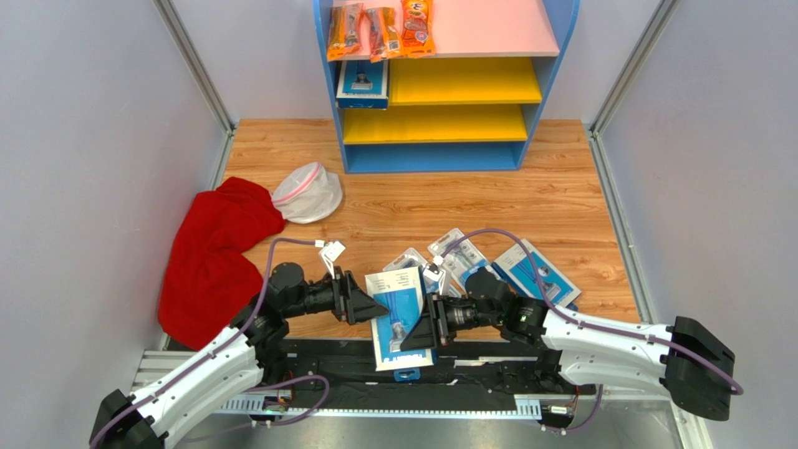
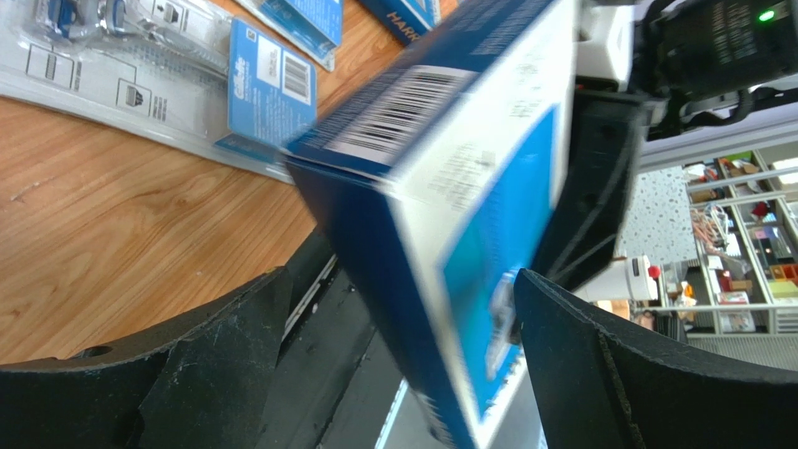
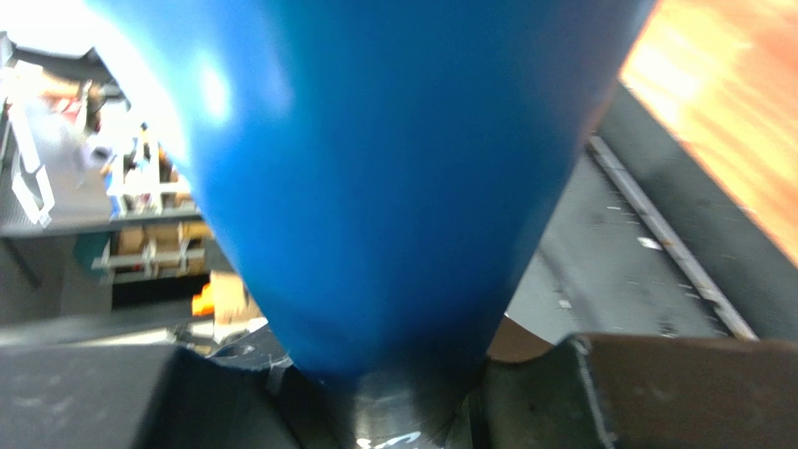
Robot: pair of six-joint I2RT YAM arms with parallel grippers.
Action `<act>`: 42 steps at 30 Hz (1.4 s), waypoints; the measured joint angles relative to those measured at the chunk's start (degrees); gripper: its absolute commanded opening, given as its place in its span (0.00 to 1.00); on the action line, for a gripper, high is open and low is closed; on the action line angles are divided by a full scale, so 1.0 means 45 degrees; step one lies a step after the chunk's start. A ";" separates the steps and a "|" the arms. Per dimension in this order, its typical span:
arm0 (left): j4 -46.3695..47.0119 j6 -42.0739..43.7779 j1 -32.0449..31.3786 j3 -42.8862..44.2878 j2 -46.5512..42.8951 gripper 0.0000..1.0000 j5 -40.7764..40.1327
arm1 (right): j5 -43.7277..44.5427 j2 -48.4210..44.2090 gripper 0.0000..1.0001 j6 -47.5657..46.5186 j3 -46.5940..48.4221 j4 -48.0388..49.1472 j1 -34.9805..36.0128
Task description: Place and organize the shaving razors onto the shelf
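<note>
Top view: held razor pack [image 1: 401,323] raised off wood table [image 1: 562,187] at 6 o'clock, clamped from 3 o'clock by right gripper [image 1: 434,327], left gripper [image 1: 373,306] at its 9 o'clock. Three loose razor packs [image 1: 532,271] flat just past it toward 1 o'clock; shelved razor pack [image 1: 362,82] on upper yellow board of shelf [image 1: 431,157] at 12 o'clock. Left wrist: fingers [image 2: 225,374] wide, straddling tilted pack. Right wrist: blurred, blue pack wedged between fingers [image 3: 656,393]

Wooden table [image 1: 571,192]: shelf [image 1: 431,157], razor packs [image 1: 536,271], cloth [image 1: 214,254]

Arms [image 1: 201,374]: white shells, black joints, purple cables [image 1: 270,262] looping loose; black wedge fingers [image 2: 215,365] (scuffed, finely scratched).
</note>
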 measured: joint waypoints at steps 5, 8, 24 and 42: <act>0.0850 -0.0277 0.0000 -0.0345 0.0015 0.86 0.0437 | -0.1025 0.0053 0.22 -0.0277 0.0476 -0.0121 0.0000; 0.1467 -0.0389 -0.0044 -0.0359 0.0005 0.71 0.0724 | -0.1574 0.0117 0.25 -0.0423 0.0602 -0.0126 0.0015; 0.2361 -0.1166 -0.0044 -0.0510 -0.0160 0.00 0.1224 | 0.0039 -0.0539 0.85 -0.1481 0.0952 -0.2385 0.0097; 0.5848 -0.3327 -0.0039 0.0194 0.2370 0.00 -0.1889 | 0.7072 -1.1001 0.93 0.1778 -0.1345 -0.6669 0.0097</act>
